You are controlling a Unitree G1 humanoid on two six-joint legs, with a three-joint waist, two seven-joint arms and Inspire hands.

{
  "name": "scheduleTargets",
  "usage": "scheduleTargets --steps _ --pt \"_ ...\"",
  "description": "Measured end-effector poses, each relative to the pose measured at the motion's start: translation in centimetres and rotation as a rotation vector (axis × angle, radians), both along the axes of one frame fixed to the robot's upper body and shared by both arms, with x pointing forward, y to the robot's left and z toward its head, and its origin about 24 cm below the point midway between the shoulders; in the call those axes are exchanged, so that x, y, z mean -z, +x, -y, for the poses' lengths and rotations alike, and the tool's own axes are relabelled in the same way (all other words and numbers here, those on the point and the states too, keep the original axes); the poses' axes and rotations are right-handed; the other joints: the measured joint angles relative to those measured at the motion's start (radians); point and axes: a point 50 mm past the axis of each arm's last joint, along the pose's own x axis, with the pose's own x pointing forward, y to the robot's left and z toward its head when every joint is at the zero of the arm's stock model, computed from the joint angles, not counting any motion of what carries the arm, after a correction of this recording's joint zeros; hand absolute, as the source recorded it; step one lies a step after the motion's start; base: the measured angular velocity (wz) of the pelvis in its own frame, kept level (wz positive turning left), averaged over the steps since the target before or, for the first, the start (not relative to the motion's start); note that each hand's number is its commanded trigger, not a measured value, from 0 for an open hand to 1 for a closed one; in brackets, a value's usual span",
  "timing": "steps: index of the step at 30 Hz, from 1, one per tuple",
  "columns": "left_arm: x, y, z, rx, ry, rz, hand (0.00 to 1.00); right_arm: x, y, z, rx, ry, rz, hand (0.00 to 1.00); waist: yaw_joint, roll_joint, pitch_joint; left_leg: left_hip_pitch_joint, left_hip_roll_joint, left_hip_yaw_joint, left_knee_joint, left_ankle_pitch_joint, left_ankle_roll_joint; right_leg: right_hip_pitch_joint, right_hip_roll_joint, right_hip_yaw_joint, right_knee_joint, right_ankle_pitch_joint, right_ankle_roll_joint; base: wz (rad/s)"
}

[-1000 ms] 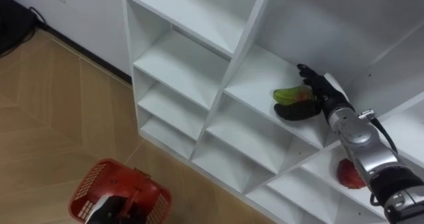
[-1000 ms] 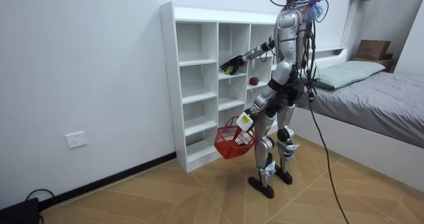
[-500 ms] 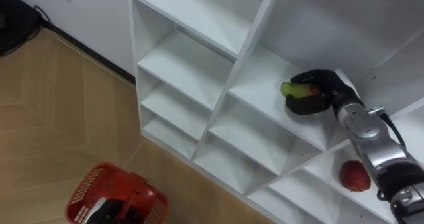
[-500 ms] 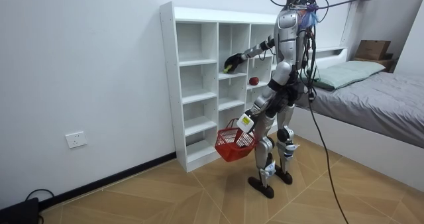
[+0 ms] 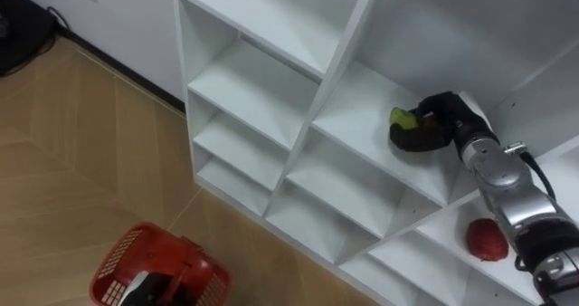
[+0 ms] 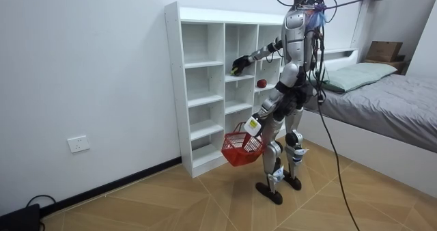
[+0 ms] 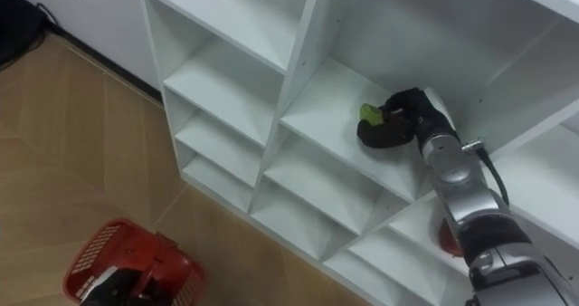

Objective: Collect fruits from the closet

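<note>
green fruit [image 5: 399, 118]: lies on a shelf board of the closet [image 5: 271, 34], toward the board's right side and back from its front edge.
right robot hand [image 5: 434, 125]: reaches into that compartment. fingers and thumb are curled round the green fruit, so that just its left end shows. the fruit appears to rest on the board, not yet lifted.
handling (judgement): probably light and firm, with a smooth rounded skin that can slip. it may bruise under hard pressure.
hold point (judgement): wrap round the widest part, thumb opposite the fingers. a moderate squeeze should be enough.
red fruit [image 5: 486, 238]: sits on a lower shelf board in the next column to the right, near the board's front edge, untouched.
red basket [image 5: 127, 256]: hangs low in front of the closet, above the wooden floor [image 5: 63, 143]. no fruit is visible in it.
left robot hand [image 5: 152, 286]: closed on the handle of the red basket.
count: fruits two (one green, one red); baskets one; closets one; robot hands two.
stance: in the room view the robot stands upright, facing the closet.
</note>
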Motion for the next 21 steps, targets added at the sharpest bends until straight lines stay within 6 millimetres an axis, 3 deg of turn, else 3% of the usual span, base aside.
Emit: scheduleTargets --steps 10,19,21 --pt "-0.5 1.4 0.3 0.013 -0.008 0.04 1.0 0.2 -0.2 -0.7 -0.026 0.007 0.007 1.0 -0.011 -0.002 -0.0005 0.009 0.002 0.004 -0.005 0.001 0.002 0.007 -0.003 -0.001 -0.001 -0.001 0.001 -0.01" --pt "-0.8 2.2 1.4 0.026 -0.048 0.081 1.0 0.3 -1.3 -3.5 -0.12 0.065 0.065 1.0 -0.033 -0.006 -0.0033 0.024 0.006 0.034 -0.017 0.001 0.002 0.005 -0.003 0.026 0.0 -0.001 0.002 -0.1" --pt "-0.9 2.6 2.0 0.037 -0.061 0.101 1.0 0.7 -2.1 -4.3 -0.142 0.094 0.075 1.0 -0.04 0.002 -0.003 0.022 0.01 0.049 -0.015 0.001 0.003 -0.005 -0.003 0.043 0.001 -0.001 0.002 -0.17"
